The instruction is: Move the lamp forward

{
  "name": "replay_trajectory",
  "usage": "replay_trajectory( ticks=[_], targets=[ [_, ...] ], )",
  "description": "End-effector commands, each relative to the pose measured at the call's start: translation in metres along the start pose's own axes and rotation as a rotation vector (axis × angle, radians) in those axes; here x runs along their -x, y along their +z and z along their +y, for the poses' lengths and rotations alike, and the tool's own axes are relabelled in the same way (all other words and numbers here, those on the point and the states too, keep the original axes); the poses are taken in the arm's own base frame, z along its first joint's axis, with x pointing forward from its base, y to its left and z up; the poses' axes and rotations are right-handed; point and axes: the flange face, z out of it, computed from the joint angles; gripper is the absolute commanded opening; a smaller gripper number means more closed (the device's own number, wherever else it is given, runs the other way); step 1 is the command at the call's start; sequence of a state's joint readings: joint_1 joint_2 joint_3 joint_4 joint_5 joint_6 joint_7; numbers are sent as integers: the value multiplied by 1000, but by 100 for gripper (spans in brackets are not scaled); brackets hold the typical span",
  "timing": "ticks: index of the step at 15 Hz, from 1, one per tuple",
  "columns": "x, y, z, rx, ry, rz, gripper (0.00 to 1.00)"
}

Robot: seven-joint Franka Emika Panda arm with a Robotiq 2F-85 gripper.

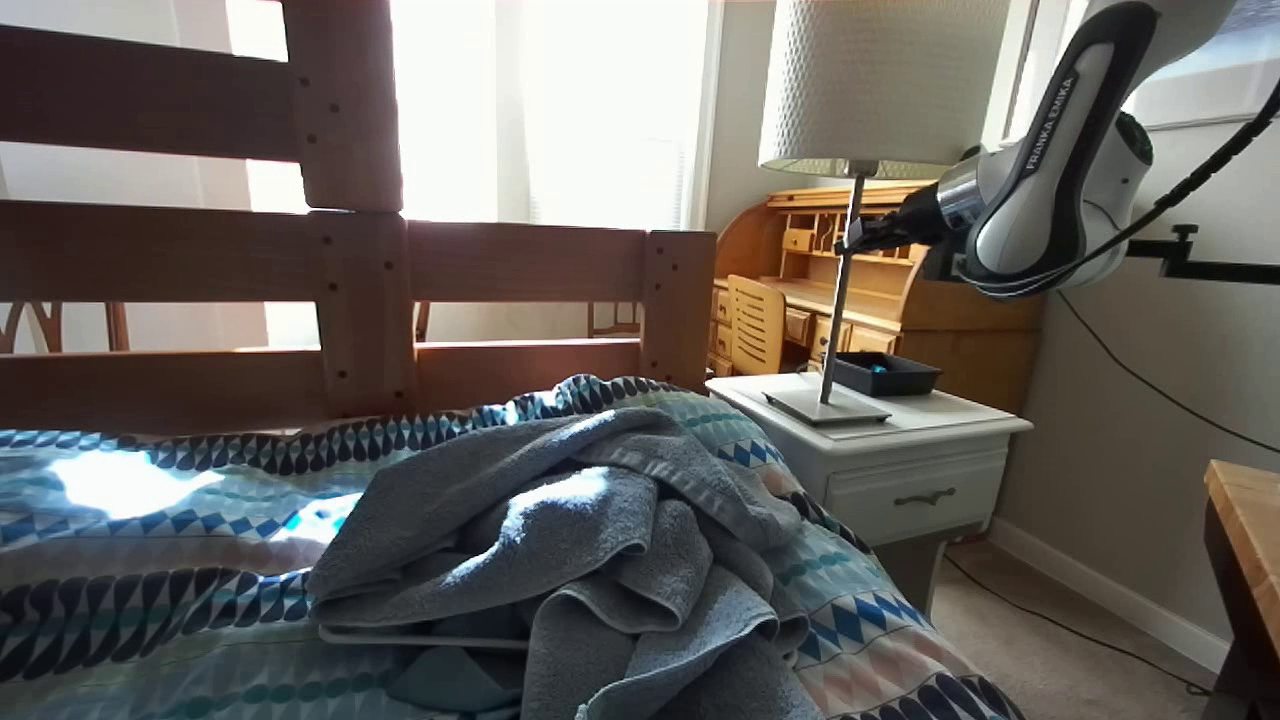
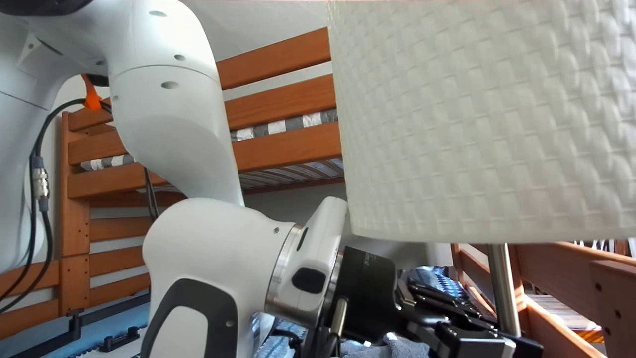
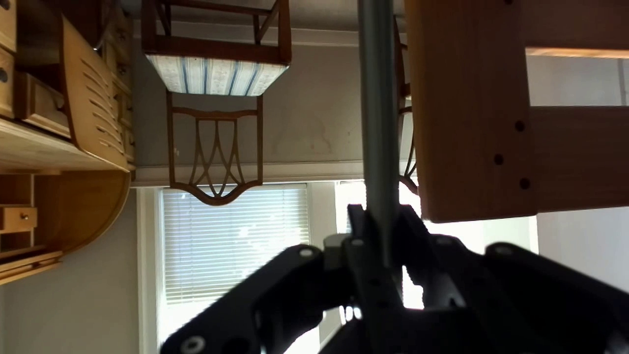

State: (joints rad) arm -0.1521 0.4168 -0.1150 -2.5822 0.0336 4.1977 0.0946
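Observation:
The lamp [image 1: 882, 90] has a large white drum shade, a thin metal pole and a flat square base on the white nightstand [image 1: 915, 450]. Its pole leans in an exterior view, with the top to the right of the base. The textured shade fills the upper right of an exterior view [image 2: 487, 119]. My gripper [image 1: 850, 240] is shut on the lamp's pole, below the shade. In the wrist view the pole [image 3: 379, 108] runs down between both fingertips [image 3: 385, 231], which press against it. The fingertips also show in an exterior view [image 2: 512, 343]. The wrist view hides the shade and base.
A black tray [image 1: 885, 374] stands behind the lamp base on the nightstand. A bed with a grey towel [image 1: 600, 540] lies beside it. The wooden bed frame [image 1: 530, 262] is near the pole, as the wrist view [image 3: 474, 113] shows. A roll-top desk [image 1: 960, 300] stands behind.

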Motion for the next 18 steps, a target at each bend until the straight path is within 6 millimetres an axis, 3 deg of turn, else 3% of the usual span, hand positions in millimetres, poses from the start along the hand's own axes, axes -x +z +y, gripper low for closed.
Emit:
replay_trajectory(
  ticks=[1,15,16,17,18],
  targets=[
    [-12,-12,-3,-38,-25,35,5],
    [-3,-9,7,-119,-110,11,5],
    [-3,-9,7,-119,-109,12,13],
    [-3,-9,7,-115,-108,8,44],
    [-3,-9,7,-115,-108,9,45]
  ],
)
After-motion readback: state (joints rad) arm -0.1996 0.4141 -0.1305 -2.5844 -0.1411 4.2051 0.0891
